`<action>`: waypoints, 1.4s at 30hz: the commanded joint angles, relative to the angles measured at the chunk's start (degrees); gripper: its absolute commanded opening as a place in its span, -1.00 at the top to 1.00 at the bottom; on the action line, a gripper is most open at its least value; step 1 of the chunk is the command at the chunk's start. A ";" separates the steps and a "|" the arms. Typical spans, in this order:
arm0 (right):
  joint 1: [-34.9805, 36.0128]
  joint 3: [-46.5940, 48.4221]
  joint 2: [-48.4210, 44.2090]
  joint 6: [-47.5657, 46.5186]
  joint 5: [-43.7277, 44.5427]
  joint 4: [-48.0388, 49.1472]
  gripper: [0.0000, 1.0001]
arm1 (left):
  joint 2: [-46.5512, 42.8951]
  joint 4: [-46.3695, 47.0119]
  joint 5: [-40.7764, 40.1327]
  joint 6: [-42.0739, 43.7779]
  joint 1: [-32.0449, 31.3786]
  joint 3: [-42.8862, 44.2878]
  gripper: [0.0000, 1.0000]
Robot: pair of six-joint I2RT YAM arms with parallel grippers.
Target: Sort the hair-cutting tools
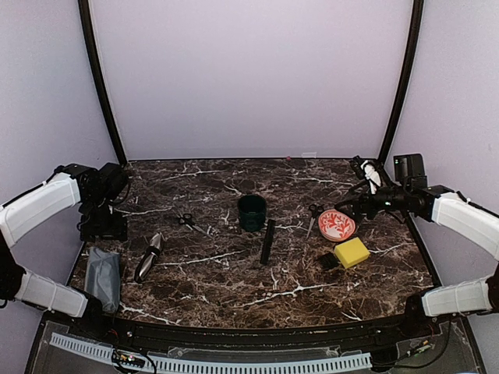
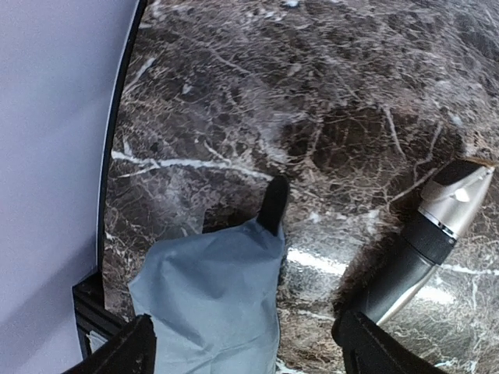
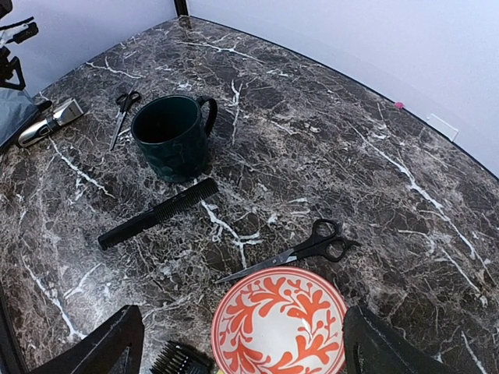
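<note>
One pair of dark-handled scissors point(image 1: 187, 222) lies left of the dark green cup point(image 1: 252, 213). The second pair point(image 1: 313, 218) lies against the red-and-white plate point(image 1: 337, 225); the right wrist view shows this pair point(image 3: 300, 251) touching the plate's far rim point(image 3: 279, 323). The black comb point(image 1: 267, 241) lies below the cup. The silver-and-black clipper point(image 1: 148, 257) lies at the left and shows in the left wrist view point(image 2: 425, 241). My left gripper point(image 2: 249, 360) is open and empty above a grey cloth point(image 2: 214, 296). My right gripper point(image 3: 242, 354) is open and empty above the plate.
A yellow sponge point(image 1: 352, 252) and a small black toothed piece point(image 1: 328, 261) lie below the plate. The grey cloth point(image 1: 104, 276) lies at the table's left edge, with a dark tip point(image 2: 273, 202) sticking out from under it. Curved black posts stand at the back corners.
</note>
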 commanded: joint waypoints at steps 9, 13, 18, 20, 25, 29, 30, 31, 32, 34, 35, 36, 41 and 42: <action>0.75 -0.17 -1.96 -1.74 -2.12 0.30 -0.78 | 2.33 -6.93 -3.16 -9.14 7.19 -4.02 -0.97; 0.94 -0.46 -1.91 -2.03 -2.16 0.23 -0.78 | 2.29 -5.85 -0.04 -8.26 8.72 -5.47 -0.96; 1.10 -0.41 -1.49 -2.35 -2.22 -0.03 -0.78 | 2.46 -0.78 9.34 -5.89 10.14 -8.92 -0.49; 1.17 -0.44 -1.31 -2.41 -2.27 -0.04 -0.78 | 2.60 0.11 9.82 -5.72 10.14 -9.55 -0.18; 1.48 -0.40 -0.53 -2.42 -2.56 -0.11 -0.77 | 1.80 0.29 10.58 -5.35 10.21 -7.15 0.73; 1.55 0.23 0.09 -2.41 -2.62 -0.52 -0.76 | 0.04 0.10 14.74 -2.91 10.14 -0.24 0.86; 1.51 0.57 0.27 -2.30 -2.86 -0.84 -0.76 | -0.32 0.57 16.79 -2.06 10.16 2.15 0.88; 1.52 1.10 0.55 -2.34 -3.33 -1.29 -0.75 | -0.61 1.74 19.96 -0.82 10.07 4.60 0.93; 1.57 1.83 0.78 -2.45 -3.73 -1.93 -0.75 | -0.82 2.86 23.15 0.60 9.84 7.91 0.98; 1.89 3.94 1.27 -2.56 -4.26 -3.59 -0.74 | -1.11 5.16 28.50 1.96 9.07 13.08 1.00; 2.04 5.01 1.62 -2.51 -4.41 -4.36 -0.73 | -1.20 6.88 31.07 3.08 8.54 15.09 1.00; 2.16 6.28 1.98 -2.33 -4.84 -5.17 -0.73 | -1.35 9.05 33.79 3.53 7.85 16.66 1.00; 2.83 13.27 5.52 2.20 -8.31 -8.04 -0.63 | -3.49 28.80 41.49 -2.00 2.18 14.04 1.00; 3.46 14.95 6.52 3.70 -8.44 -8.40 -0.57 | -4.31 34.97 41.94 -4.58 0.71 11.09 1.00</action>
